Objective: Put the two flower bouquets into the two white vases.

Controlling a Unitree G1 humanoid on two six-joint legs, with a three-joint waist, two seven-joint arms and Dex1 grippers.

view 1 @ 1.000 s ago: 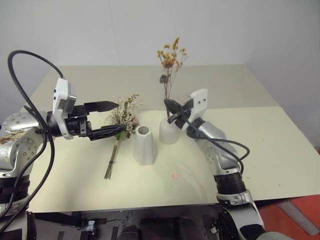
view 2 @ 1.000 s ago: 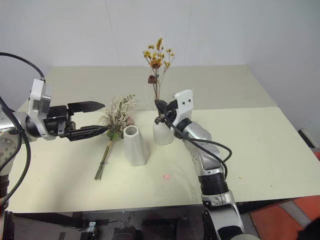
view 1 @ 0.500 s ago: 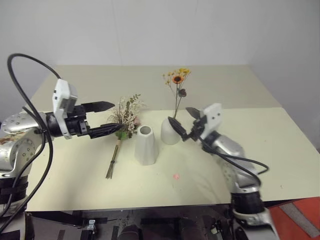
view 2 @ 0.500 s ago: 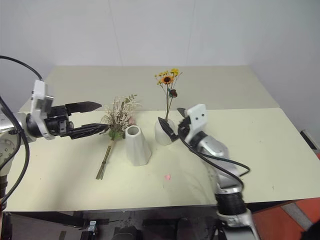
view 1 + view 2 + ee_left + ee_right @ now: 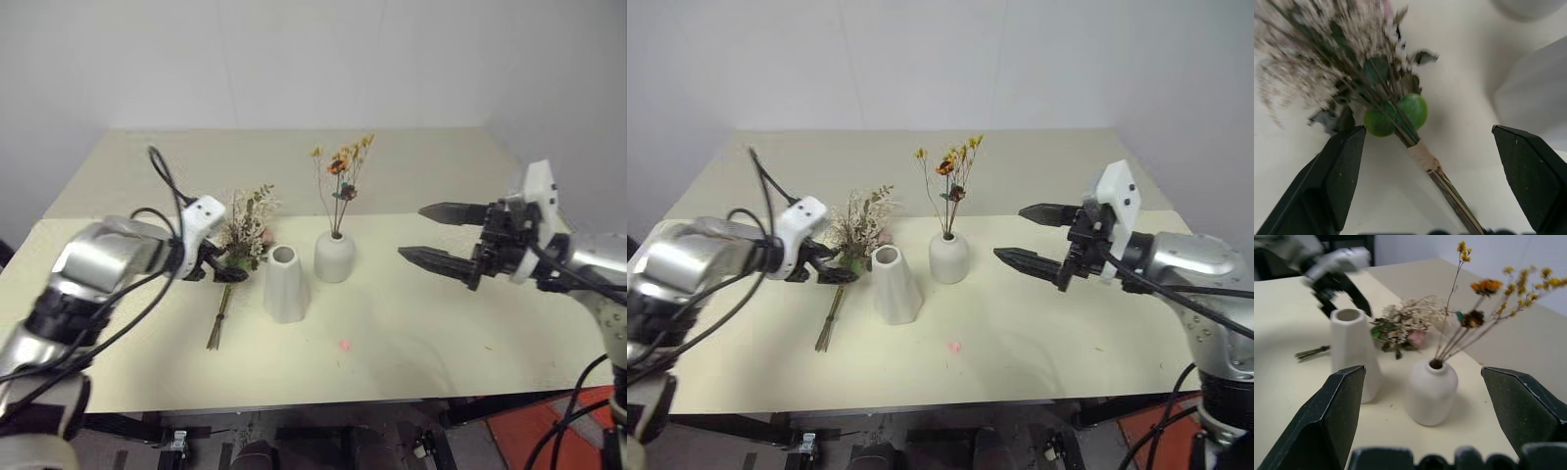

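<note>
While both jaws gape | tall vase (image 5: 285, 284) beside bushy bouquet (image 5: 240, 238) | sprig (image 5: 340, 186) in round vase (image 5: 334, 257)

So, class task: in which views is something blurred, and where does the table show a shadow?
Left wrist view: the bushy bouquet is smeared at its cream tips, sharper at the green leaves. Right wrist view: the left claw beyond the taller vase is blurred; the rounded vase casts a soft shadow. Left eye view: the left arm looks smeared.
</note>
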